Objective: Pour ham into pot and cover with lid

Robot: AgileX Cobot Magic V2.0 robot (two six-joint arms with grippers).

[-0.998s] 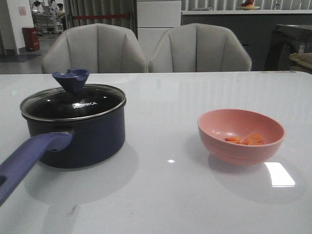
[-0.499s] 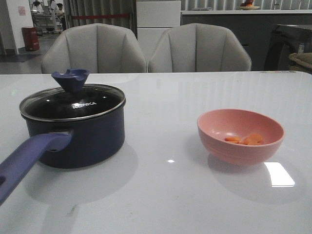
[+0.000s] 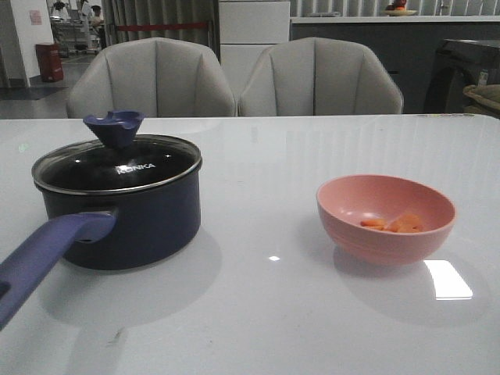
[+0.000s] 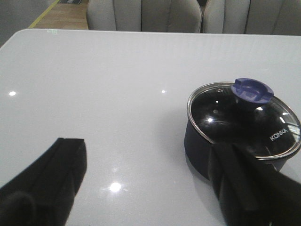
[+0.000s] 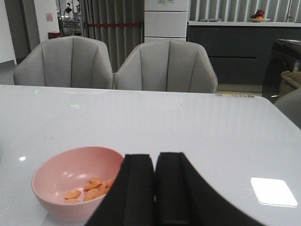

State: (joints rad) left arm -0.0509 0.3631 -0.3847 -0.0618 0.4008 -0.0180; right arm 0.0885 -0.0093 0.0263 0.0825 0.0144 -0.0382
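Observation:
The dark navy pot [image 3: 125,219] stands at the table's left, its long purple-blue handle [image 3: 43,258] pointing toward the front. The glass lid [image 3: 117,166] with the blue-purple knob [image 3: 114,126] sits on it. The ham [image 3: 394,223], several orange slices, lies in a pink bowl [image 3: 386,219] on the right. Neither gripper shows in the front view. In the left wrist view my left gripper [image 4: 150,165] is open and empty, the pot [image 4: 202,150] beside one finger. In the right wrist view my right gripper [image 5: 155,162] is shut and empty, next to the bowl [image 5: 61,181] holding the ham [image 5: 89,188].
Two grey chairs [image 3: 234,78] stand behind the table's far edge. A bright light reflection [image 3: 448,279] lies on the glossy white table [image 3: 266,312] near the bowl.

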